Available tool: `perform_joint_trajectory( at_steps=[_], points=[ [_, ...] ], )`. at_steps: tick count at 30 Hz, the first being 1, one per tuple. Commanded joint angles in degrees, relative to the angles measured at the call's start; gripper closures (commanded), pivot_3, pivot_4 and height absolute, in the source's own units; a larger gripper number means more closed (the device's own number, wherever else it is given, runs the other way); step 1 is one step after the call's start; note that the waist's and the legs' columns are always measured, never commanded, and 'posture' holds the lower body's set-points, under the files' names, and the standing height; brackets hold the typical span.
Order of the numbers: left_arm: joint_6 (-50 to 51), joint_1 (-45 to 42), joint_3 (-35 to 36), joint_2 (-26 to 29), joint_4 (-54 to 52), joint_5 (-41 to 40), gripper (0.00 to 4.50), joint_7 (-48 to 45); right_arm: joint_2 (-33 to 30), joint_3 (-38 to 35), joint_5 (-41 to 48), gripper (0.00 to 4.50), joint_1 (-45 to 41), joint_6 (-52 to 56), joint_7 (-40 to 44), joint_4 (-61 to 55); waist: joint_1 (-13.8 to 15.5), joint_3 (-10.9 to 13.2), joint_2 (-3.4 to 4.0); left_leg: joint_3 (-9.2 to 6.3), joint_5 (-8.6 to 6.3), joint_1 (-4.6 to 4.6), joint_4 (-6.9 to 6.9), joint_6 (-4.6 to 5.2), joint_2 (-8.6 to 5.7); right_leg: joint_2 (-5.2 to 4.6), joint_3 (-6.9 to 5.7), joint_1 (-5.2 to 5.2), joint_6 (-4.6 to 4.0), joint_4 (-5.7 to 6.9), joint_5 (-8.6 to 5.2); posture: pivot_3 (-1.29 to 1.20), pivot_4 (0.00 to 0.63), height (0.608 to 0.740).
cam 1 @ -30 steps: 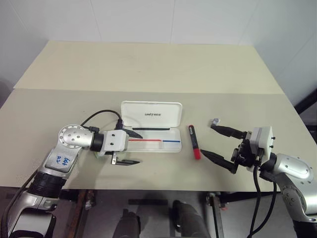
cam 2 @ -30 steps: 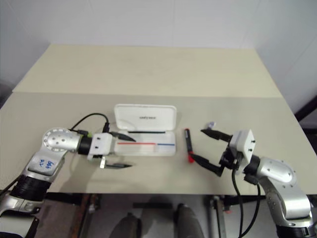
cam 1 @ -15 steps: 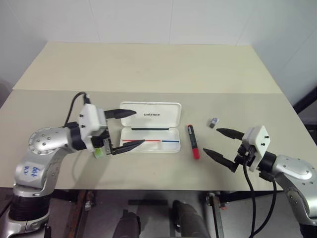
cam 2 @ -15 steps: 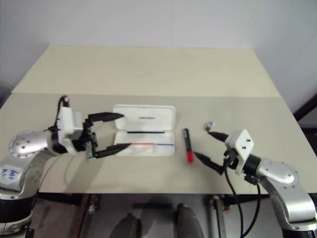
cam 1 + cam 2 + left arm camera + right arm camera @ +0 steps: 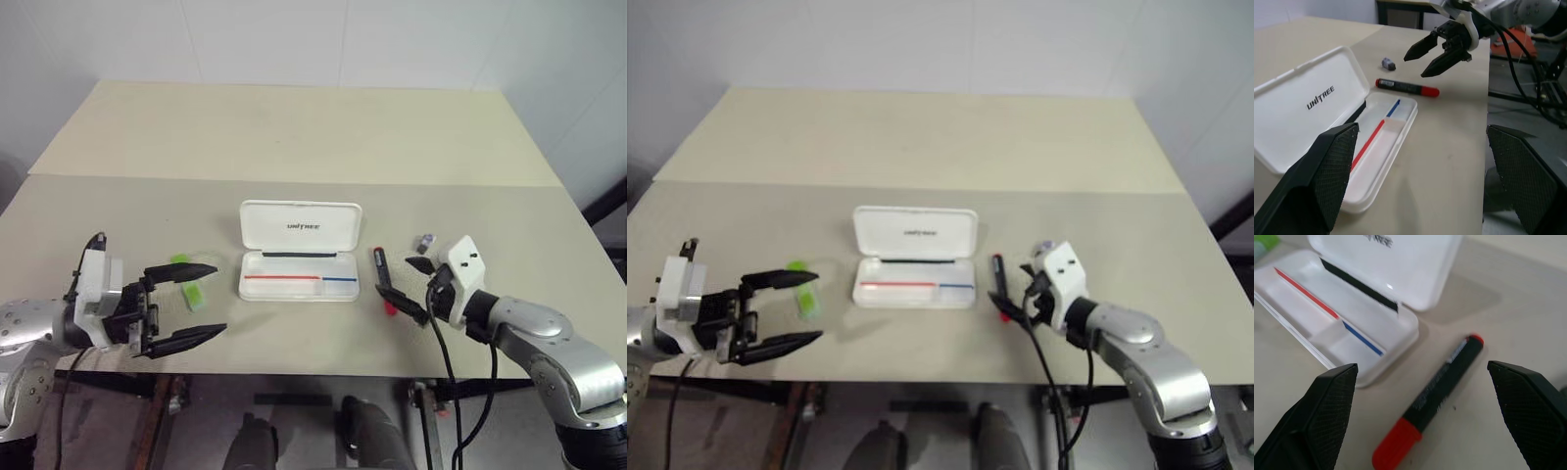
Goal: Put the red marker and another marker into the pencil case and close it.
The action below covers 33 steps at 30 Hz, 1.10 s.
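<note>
the red marker [image 5: 384,280] lies flat on the surface [image 5: 294,196] just right of the open pencil case [image 5: 300,261], its long axis running away from the robot, and the right hand [image 5: 413,283], fingers spread wide and holding nothing, sits right beside it, far nearer than the left. the left hand [image 5: 188,303], also wide and empty, hovers by the stubby green highlighter [image 5: 187,282] left of the case. the marker is a slim black barrel with a glossy red cap; the case is smooth hard white plastic with rounded corners.
</note>
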Motion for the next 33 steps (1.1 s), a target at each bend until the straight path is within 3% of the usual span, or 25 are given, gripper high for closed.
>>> perform_joint_trajectory(
  at_steps=[1,23,26,33],
  points=[
    [-1.97,0.37,3.11,1.69,1.70,-1.06,0.04,-3.03,0.44,0.16,-1.23,0.00,-0.51,0.91,-1.81,0.28,-0.04,0.00,0.00,0.01,-0.01,0.00,-0.01,0.01,0.00,0.00,0.00,0.00,0.00,0.00,0.00,0.00,0.150,0.740],
    [-3.23,1.91,6.09,1.56,-0.05,-1.56,0.04,-1.41,4.33,6.64,-8.33,0.00,-4.42,1.13,-3.80,7.12,-0.14,0.00,-0.01,0.13,-0.13,0.02,-0.01,0.21,0.02,0.00,0.09,-0.03,0.04,-0.05,0.02,0.00,0.150,0.740],
    [-3.14,2.40,6.25,1.42,-0.89,-1.77,0.00,-0.78,4.00,7.75,-9.86,0.65,-4.56,2.79,-4.66,7.59,-0.15,-0.01,-0.02,0.15,-0.14,0.03,-0.02,0.22,0.02,0.00,0.11,-0.04,0.04,-0.05,0.02,0.00,0.150,0.740],
    [-3.23,2.61,6.64,1.63,-1.17,-2.37,0.00,-0.37,3.11,7.80,-11.24,3.08,-4.56,2.73,-4.68,7.23,-0.12,-0.02,-0.04,0.17,-0.14,0.06,0.01,0.22,0.02,0.00,0.13,-0.01,0.04,-0.07,0.02,0.00,0.150,0.740]
  ],
)
